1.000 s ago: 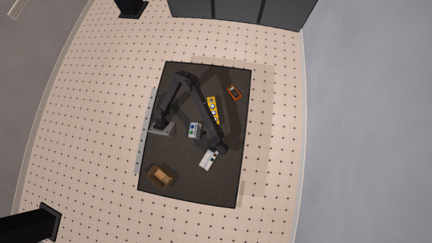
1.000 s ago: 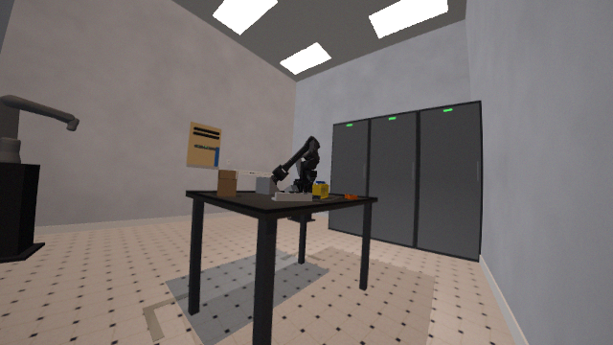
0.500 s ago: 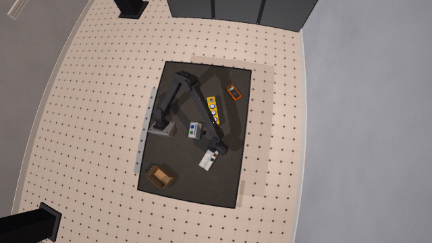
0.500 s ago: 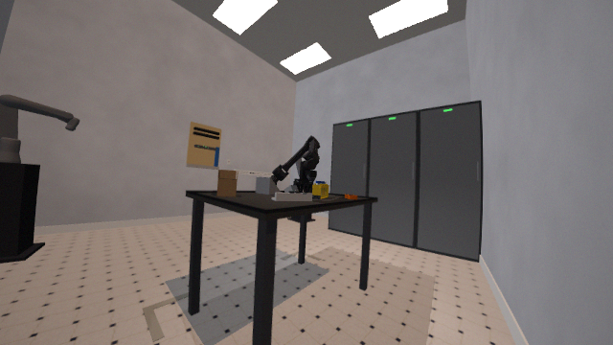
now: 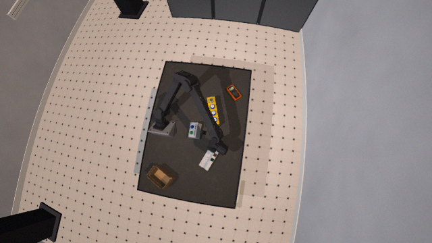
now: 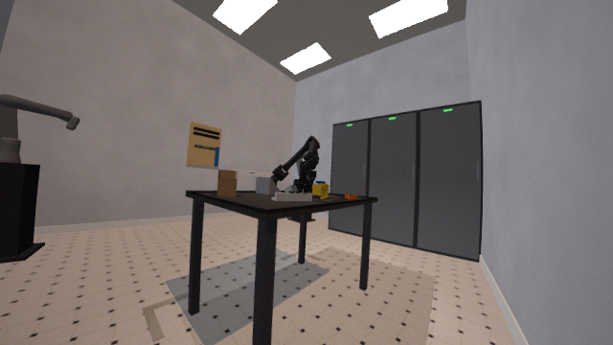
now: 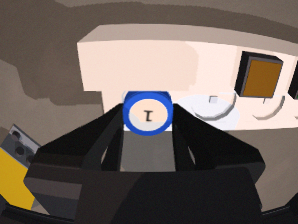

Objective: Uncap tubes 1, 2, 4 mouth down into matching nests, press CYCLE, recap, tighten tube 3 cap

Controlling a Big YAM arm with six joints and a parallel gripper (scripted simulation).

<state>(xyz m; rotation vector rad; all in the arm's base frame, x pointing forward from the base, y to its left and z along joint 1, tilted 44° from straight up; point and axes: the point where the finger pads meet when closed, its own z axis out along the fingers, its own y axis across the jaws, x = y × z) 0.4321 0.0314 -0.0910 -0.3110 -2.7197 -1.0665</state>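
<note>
Arm (image 5: 202, 104) reaches over white tray (image 5: 206, 161); orange meter (image 5: 233, 92) near table corner.

- And there it is, a "1", upside down in the wrist view, on the pale top of the blue-rimmed cap (image 7: 148, 115)!
- Over to the key housing (image 5: 198, 131): dark lettering beside the keys, too small to read.
- Up on the wall board (image 6: 204, 145), dark bars, no words legible.

An orange-cased meter (image 5: 233, 92) (image 6: 351, 196) lies on the table (image 5: 182, 182) (image 6: 268, 207), well apart from the claw (image 7: 148, 114). An open brown box (image 5: 160, 176) (image 6: 227, 183) also stands well apart from it.
</note>
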